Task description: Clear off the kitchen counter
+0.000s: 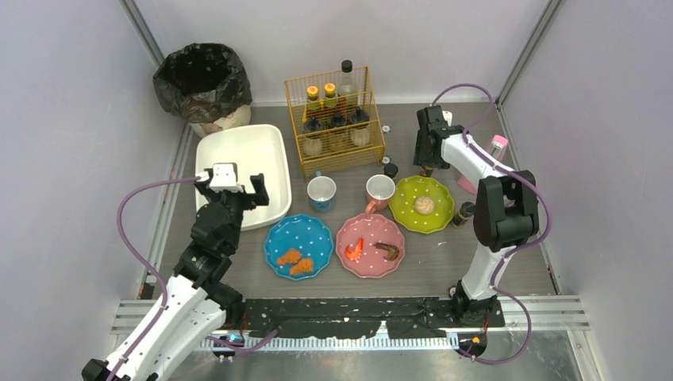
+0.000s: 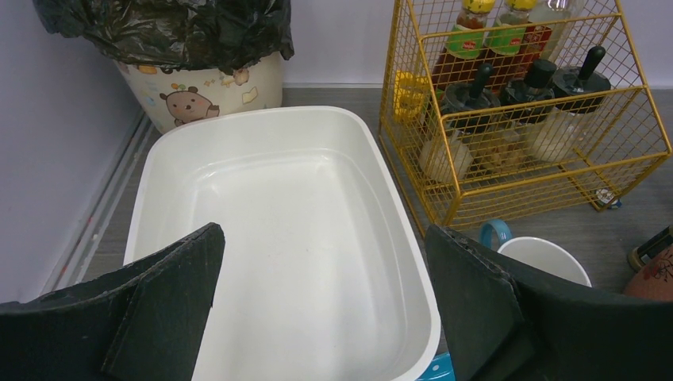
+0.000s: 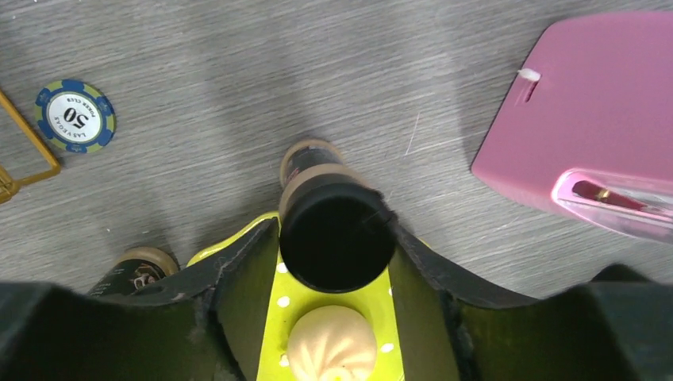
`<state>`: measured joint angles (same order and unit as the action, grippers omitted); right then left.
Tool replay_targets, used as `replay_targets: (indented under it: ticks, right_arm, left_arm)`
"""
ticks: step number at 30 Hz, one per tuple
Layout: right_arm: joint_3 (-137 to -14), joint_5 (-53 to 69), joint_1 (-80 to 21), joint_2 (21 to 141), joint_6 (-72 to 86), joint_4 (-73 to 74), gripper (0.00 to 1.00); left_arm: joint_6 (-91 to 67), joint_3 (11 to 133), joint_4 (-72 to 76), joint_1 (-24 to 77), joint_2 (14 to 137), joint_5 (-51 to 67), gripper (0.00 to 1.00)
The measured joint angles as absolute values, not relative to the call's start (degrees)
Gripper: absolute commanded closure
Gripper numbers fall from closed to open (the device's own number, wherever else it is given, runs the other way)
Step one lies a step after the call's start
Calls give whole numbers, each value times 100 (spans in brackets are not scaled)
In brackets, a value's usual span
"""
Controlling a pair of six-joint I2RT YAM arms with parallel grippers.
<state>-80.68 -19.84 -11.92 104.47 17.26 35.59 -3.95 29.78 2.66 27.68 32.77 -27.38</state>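
Note:
On the grey kitchen counter (image 1: 428, 262), my right gripper (image 3: 335, 230) reaches down at the far edge of the green plate (image 3: 329, 302), which holds a bun (image 3: 332, 343). Its fingers press on both sides of the black cap of a small brown bottle (image 3: 337, 238) that stands upright. From above, the right gripper (image 1: 428, 163) hides that bottle. My left gripper (image 2: 324, 234) hangs open and empty over the middle of the white tub (image 2: 262, 206). In the top view the left gripper (image 1: 230, 190) is over the tub's middle.
A blue plate (image 1: 298, 226) and a pink plate (image 1: 370, 224) hold food scraps. A blue mug (image 1: 321, 193), a pink mug (image 1: 380, 190) and two more small bottles (image 1: 463, 213) (image 1: 390, 169) stand nearby. A yellow wire rack (image 1: 335, 119), a bin (image 1: 202, 83), a pink box (image 3: 587, 111) and a poker chip (image 3: 75, 115) lie further back.

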Motion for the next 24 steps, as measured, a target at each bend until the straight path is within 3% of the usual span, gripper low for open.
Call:
replay_targets:
  ticks: [2, 6, 15, 24]
  right_arm:
    - [-8005, -1935, -1190, 10447, 1737, 3535, 61]
    - [-7977, -1859, -1190, 10322, 1734, 3505, 72]
    - [-8326, -1802, -1345, 9946, 1575, 3675, 75]
    - [-9843, -1981, -2480, 9937, 1142, 3997, 75]
  left_arm:
    - [-397, 2978, 266, 2768, 3277, -2735, 1]
    - [-401, 2978, 266, 2768, 3277, -2733, 1]
    - [-405, 2978, 266, 2768, 3277, -2692, 1]
    - [-412, 2978, 268, 2770, 3277, -2655, 1]
